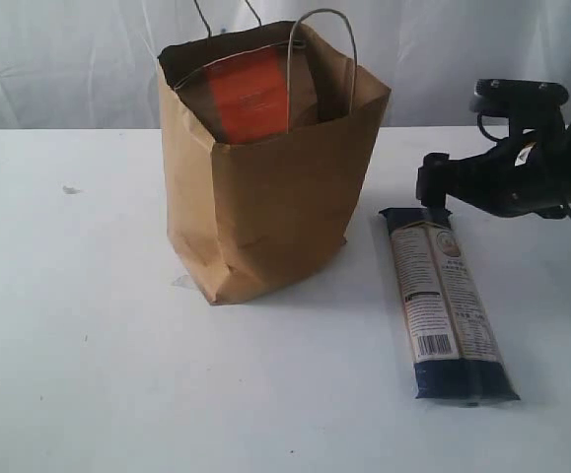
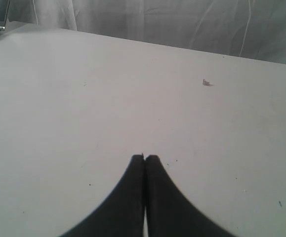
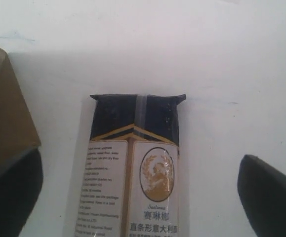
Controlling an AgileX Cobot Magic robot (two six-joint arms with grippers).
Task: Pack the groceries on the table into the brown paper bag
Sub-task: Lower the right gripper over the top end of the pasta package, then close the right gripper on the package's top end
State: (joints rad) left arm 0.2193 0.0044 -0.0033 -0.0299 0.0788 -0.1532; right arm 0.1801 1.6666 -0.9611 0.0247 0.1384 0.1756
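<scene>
Near brown paper bag (image 1: 265, 207) | long dark pasta packet (image 1: 450, 305) | flat, cream-labelled

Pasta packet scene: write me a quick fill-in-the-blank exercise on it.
The long dark pasta packet lies flat on the ____.
The brown pouch with orange label sits inside the ____.
The right pincer over the packet is ____.
The left pincer is ____.
Missing: table; brown paper bag; open; shut.
</scene>
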